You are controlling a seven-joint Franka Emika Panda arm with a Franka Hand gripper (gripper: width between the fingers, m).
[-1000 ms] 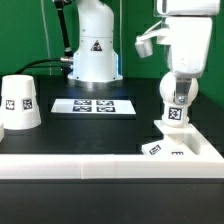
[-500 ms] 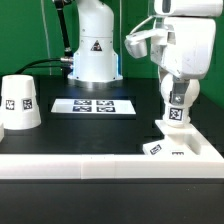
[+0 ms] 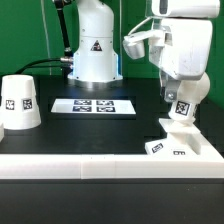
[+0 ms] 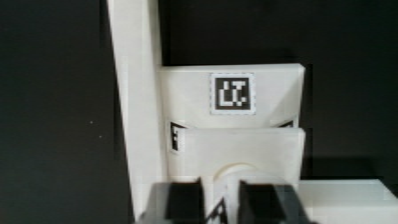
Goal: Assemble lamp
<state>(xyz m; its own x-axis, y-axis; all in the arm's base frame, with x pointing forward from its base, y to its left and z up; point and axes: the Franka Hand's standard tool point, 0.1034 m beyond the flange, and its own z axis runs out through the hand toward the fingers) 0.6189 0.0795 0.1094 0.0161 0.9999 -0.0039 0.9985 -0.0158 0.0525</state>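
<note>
Now the bulb (image 3: 181, 112) was beside the narrowly closed tool (image 3: 181, 100) and tilted on the base (image 3: 180, 148). The shade (image 3: 18, 103) was left well apart on the worktop (image 3: 100, 128).

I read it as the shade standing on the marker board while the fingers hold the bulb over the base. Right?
No. The exterior view shows the shade standing on the bare table at that view's left, off the marker board. Nor do the fingers hold the bulb; it is tilted on the base beside them.
</note>
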